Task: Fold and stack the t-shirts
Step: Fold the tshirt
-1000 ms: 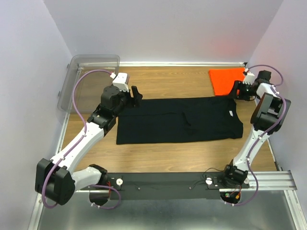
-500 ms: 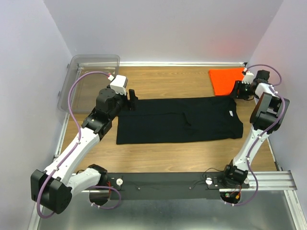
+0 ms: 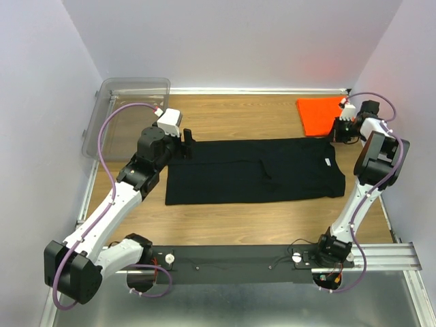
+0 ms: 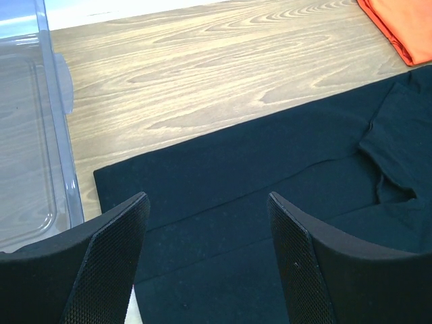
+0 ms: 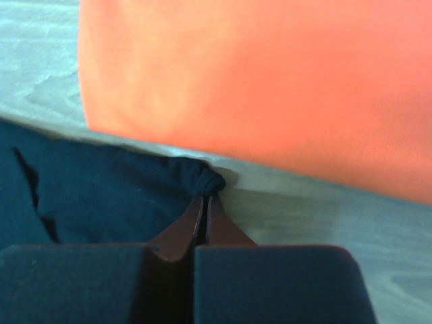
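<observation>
The black t-shirt (image 3: 252, 172) lies long left-to-right: my right gripper (image 5: 206, 200) is clamped on its upper-right corner, my left gripper (image 4: 206, 206) gapes above its upper-left.

black t-shirt (image 3: 238, 170), orange t-shirt (image 3: 317, 114), woodgrain table (image 3: 238, 116)

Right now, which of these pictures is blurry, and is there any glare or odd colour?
Top external: sharp, evenly lit, the orange t-shirt tinting the wall behind it reddish. Left wrist: crisp table grain and black t-shirt, pale sheen on the clear bin. Right wrist: soft, blurred close-up.
</observation>
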